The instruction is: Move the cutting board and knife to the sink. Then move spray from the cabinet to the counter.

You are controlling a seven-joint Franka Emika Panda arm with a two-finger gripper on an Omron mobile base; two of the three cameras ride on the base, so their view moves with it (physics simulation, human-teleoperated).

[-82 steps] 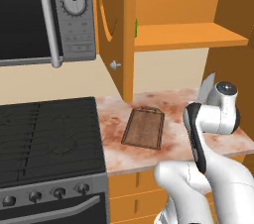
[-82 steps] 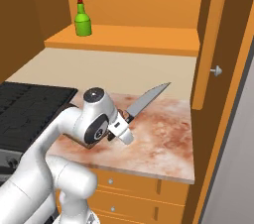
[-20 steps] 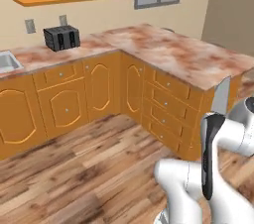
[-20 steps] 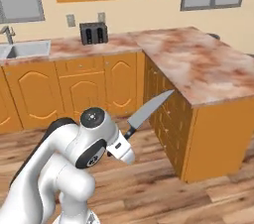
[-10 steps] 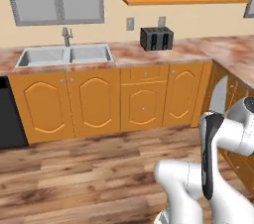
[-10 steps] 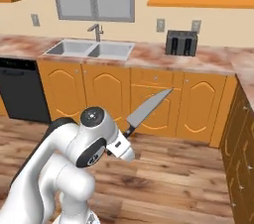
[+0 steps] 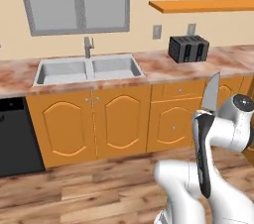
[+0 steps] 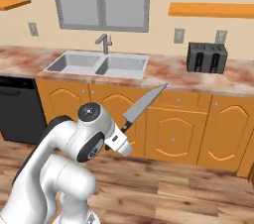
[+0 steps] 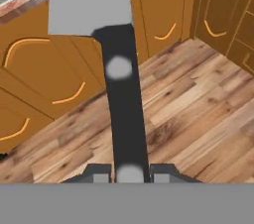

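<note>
My claw (image 9: 129, 173) is clamped on the knife (image 8: 144, 104) by its dark handle, blade pointing up and away; the sink (image 8: 96, 64) sits in the bench (image 8: 168, 77) well beyond it.

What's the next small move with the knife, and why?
Probably drive the base closer to the sink. The gripper is shut on the knife, held up over the wood floor, and the basin sits across that floor, likely out of reach.
</note>
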